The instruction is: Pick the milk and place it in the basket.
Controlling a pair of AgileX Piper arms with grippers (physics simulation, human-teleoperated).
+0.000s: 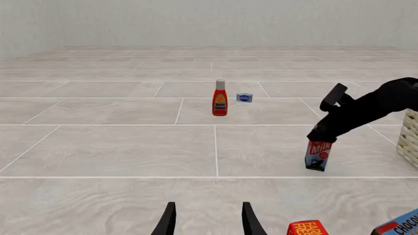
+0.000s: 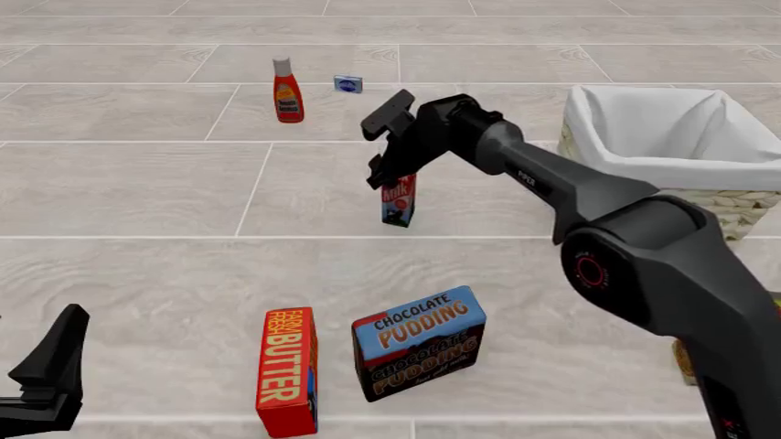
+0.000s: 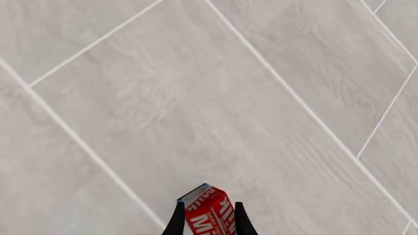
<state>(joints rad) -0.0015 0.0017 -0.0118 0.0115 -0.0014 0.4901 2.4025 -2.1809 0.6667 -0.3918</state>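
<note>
The milk (image 2: 400,203), a small red carton with a dark blue base, stands upright on the tiled surface left of the basket (image 2: 732,197). My right gripper (image 2: 388,178) comes down over its gabled top. In the right wrist view both fingers press against the sides of the milk (image 3: 210,215), so the gripper is shut on it. The left wrist view shows the same carton (image 1: 318,155) under the black arm, with the basket's wicker wall (image 1: 411,142) at the frame edge. My left gripper (image 1: 207,205) hangs open and holds nothing, low at the near left, far from the milk.
A red ketchup bottle (image 2: 288,91) and a small blue box (image 2: 349,84) stand farther back on the left. Near the front lie a red butter box (image 2: 288,370) and a blue chocolate pudding box (image 2: 419,343). The right arm spans the space between milk and basket.
</note>
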